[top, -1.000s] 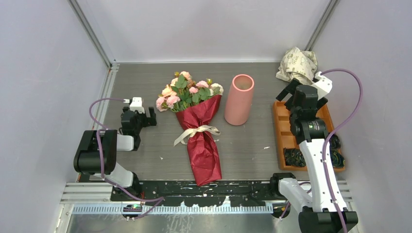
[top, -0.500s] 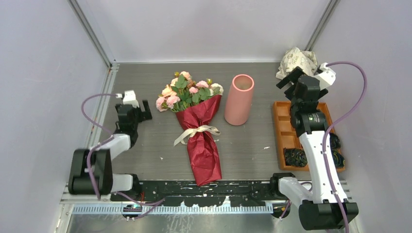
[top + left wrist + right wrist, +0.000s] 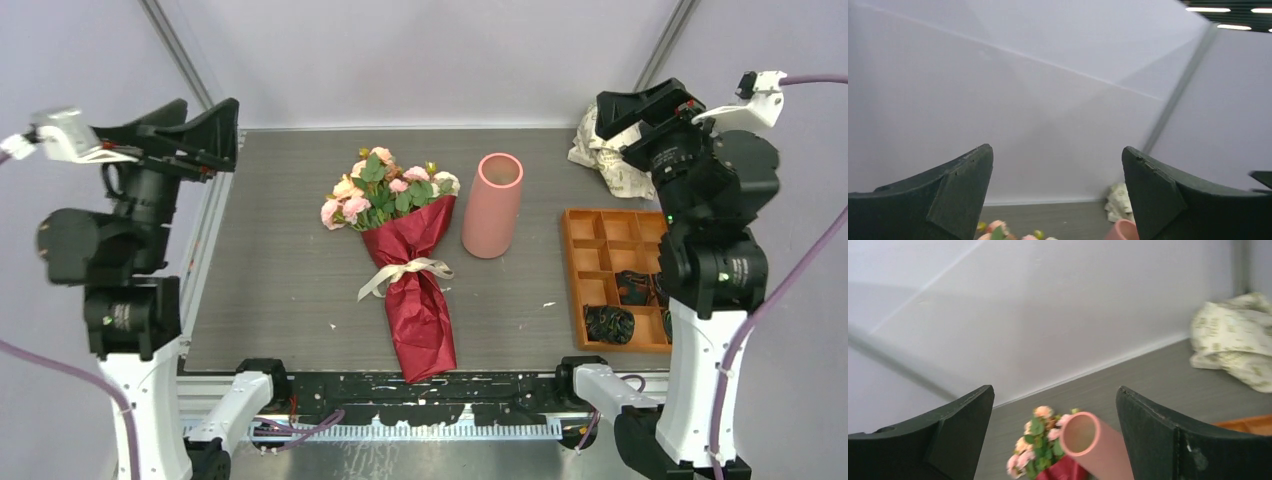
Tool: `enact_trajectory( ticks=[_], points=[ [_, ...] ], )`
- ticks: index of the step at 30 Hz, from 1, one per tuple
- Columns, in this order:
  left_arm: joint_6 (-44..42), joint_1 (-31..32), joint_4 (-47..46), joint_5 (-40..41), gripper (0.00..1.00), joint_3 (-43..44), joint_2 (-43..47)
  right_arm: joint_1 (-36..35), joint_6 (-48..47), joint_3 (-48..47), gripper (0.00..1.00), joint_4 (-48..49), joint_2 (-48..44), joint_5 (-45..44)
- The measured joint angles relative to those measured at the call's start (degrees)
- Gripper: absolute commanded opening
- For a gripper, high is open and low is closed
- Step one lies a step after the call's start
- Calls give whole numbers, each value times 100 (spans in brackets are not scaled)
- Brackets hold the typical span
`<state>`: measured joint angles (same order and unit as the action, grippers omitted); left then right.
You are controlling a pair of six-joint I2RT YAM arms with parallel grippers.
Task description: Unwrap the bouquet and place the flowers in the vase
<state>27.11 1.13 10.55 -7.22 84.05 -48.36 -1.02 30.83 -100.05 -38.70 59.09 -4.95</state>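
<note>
Top external view: the left gripper (image 3: 208, 118) hangs high over the table's (image 3: 280, 290) left edge, jaws spread wide, holding nothing. At mid-table the bouquet (image 3: 415, 290) lies wrapped, with the vase (image 3: 492, 205) upright just right of its flowers (image 3: 385, 190). Far right, the right gripper (image 3: 612, 125) is equally wide apart and empty.

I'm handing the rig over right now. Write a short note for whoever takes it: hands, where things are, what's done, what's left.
The left hand is open and empty, high over the left edge of the table.
The right hand is open and empty, high over the right side.
The bouquet lies mid-table, flowers toward the far wall, still in its paper, ribbon tied.
The vase stands upright just right of the flowers, nothing in it.
Done: nothing yet.
Left: untie, unwrap, put the flowers in the vase.
</note>
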Motion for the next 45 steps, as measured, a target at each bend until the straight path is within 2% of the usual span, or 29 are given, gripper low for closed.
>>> enact_trajectory(
  ticks=[4, 7, 9, 11, 12, 16, 18, 23, 24, 27, 28, 29, 30, 32, 36, 39, 41, 45],
  points=[
    [758, 2, 184, -870, 100, 1058, -179, -258, 129, -693, 91, -177, 188, 953],
    [1287, 2, -254, -1375, 100, 1010, -188, -896, 57, -1196, 99, -498, 485, 1180],
    [1631, 2, -909, -1703, 100, 632, -153, -1453, -85, -1563, 99, -774, 772, 1150],
    [1998, 2, -1241, -1897, 98, 323, -168, -2179, -293, -1917, 99, -1019, 1126, 981],
    [2140, 2, -1222, -1945, 93, 299, -227, -2594, -426, -2109, 99, -1180, 1342, 739],
    [2299, 2, -1231, -2138, 90, 619, -568, -3974, -925, -3132, 100, -1729, 2424, -22],
    [2253, 2, -1178, -2129, 84, 780, -726, -4546, -1178, -3611, 99, -1917, 3108, -520],
    [1604, 4, 313, -1484, 79, 1989, -1272, -5613, -1753, -3910, 100, -2284, 4282, -1897],
    [1440, 4, 643, -1213, 74, 2181, -1394, -5744, -1840, -3858, 100, -2319, 4422, -2061],
    [1019, 9, 1812, -203, 48, 2533, -1674, -5877, -2002, -3499, 100, -2378, 4516, -2317],
    [905, 11, 2221, 160, 44, 2634, -1836, -5866, -2013, -3403, 100, -2417, 4516, -2385],
    [815, 11, 2531, 431, 33, 2667, -2006, -5847, -2013, -3359, 100, -2476, 4516, -2433],
    [726, 9, 2761, 625, 32, 2555, -2190, -5840, -2011, -3342, 100, -2540, 4533, -2444],
    [682, -4, 2861, 721, 31, 1801, -2444, -5823, -1996, -3285, 100, -2693, 4599, -2455],
    [863, 9, 2538, 446, 37, -1003, -2618, -5912, -2048, -2409, 99, -2531, 4682, -2450],
    [922, 31, 2710, 612, 40, -2347, -2312, -6120, -2068, -1609, 99, -2420, 5077, -2358],
    [863, 31, 2846, 898, 41, -2551, -1718, -6214, -2061, -1355, 95, -2352, 5460, -2190],
    [684, 31, 2597, 1405, 41, -2065, -487, -6356, -2059, -1322, 75, -2262, 6205, -1834]
  ],
)
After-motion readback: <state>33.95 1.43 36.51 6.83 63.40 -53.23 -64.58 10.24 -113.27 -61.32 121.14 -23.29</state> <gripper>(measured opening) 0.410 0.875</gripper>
